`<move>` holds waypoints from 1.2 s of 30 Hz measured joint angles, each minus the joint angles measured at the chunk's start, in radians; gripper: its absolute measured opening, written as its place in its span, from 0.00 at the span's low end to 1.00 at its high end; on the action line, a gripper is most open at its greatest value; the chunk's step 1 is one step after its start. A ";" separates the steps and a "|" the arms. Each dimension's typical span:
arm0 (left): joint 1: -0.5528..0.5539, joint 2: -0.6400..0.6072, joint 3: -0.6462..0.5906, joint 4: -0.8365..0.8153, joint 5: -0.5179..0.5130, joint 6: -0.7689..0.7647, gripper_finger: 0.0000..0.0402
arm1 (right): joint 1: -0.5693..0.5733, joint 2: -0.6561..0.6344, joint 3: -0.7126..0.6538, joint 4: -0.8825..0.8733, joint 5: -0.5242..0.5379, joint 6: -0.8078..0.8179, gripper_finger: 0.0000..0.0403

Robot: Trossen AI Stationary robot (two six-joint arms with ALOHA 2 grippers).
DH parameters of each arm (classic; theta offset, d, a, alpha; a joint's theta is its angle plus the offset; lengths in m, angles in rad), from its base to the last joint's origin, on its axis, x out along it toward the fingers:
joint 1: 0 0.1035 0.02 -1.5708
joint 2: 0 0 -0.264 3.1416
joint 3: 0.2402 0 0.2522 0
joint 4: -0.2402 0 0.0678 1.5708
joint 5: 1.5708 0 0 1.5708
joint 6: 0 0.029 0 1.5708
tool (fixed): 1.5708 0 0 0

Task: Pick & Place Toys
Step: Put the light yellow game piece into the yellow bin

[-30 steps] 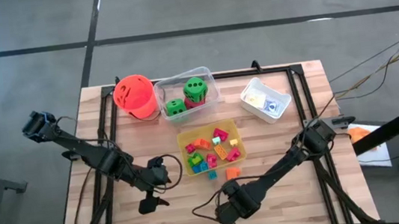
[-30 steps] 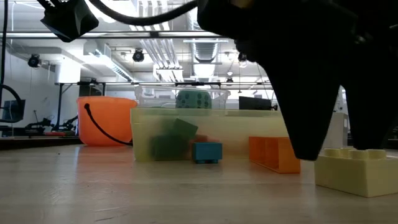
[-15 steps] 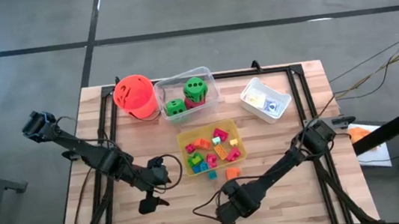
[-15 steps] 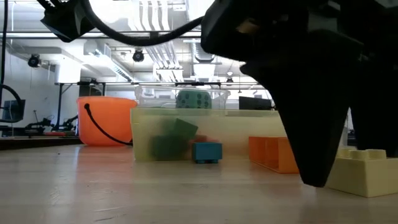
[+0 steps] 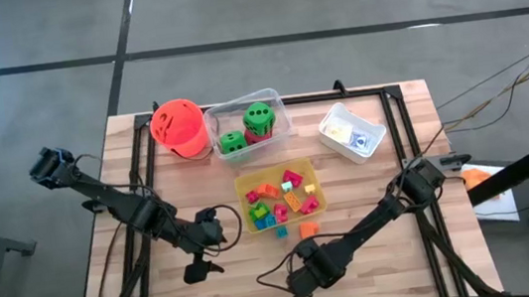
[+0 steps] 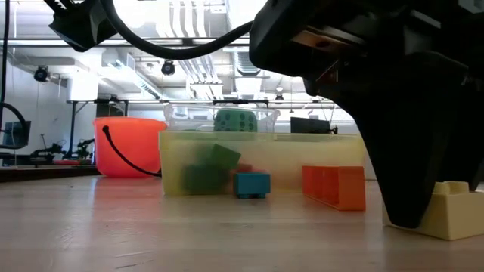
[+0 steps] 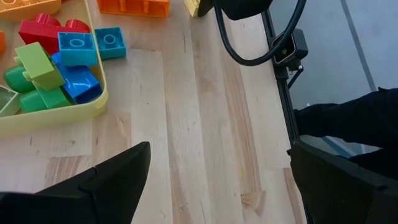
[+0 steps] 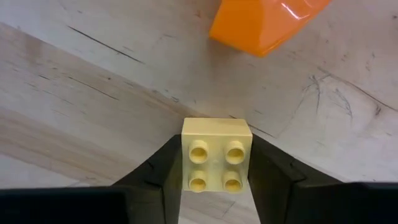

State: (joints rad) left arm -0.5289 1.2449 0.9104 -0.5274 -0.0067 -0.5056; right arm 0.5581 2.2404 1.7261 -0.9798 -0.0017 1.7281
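A pale yellow four-stud block [image 8: 216, 163] lies studs up on the wooden table near its front edge, also seen in the low view [image 6: 456, 217]. My right gripper [image 8: 216, 167] points down over it, shut on it; in the high view my right gripper [image 5: 300, 282] hides the block. An orange block [image 8: 267, 22] lies just beyond it. More toys fill the yellow tray [image 5: 241, 183]. A blue block [image 6: 252, 183] rests on the table against the tray's near wall. My left gripper [image 5: 199, 270] hangs open above the table left of the tray. My right gripper pinches the pale yellow block by two opposite side walls [image 8: 185, 167] between its two fingers [image 8: 163, 177]. The fingers come from above, pointing down. The block rests flat on the table, studs up.
An orange bucket [image 5: 179, 126] and a clear tray [image 5: 277, 102] with green dotted dice stand at the back. A white tray [image 5: 352, 130] is at the back right. A dark frame [image 5: 394, 124] runs around the tabletop.
My right gripper has sunk a little toward the table. Its finger in the low view has moved in against the pale yellow block. The block has stayed where it was.
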 joint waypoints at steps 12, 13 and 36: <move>0.000 0.000 0.000 0.000 0.000 0.000 0.93 | 0.000 -0.003 0.018 -0.006 0.001 -0.007 0.33; 0.000 0.000 0.000 -0.001 0.000 0.000 0.93 | 0.000 -0.007 0.025 -0.006 0.002 -0.021 0.33; 0.000 0.000 0.000 -0.024 -0.001 0.000 0.93 | -0.134 -0.260 0.085 -0.158 0.219 -0.294 0.33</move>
State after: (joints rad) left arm -0.5285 1.2453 0.9104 -0.5514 -0.0074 -0.5052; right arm 0.4241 1.9805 1.8111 -1.1377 0.2172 1.4343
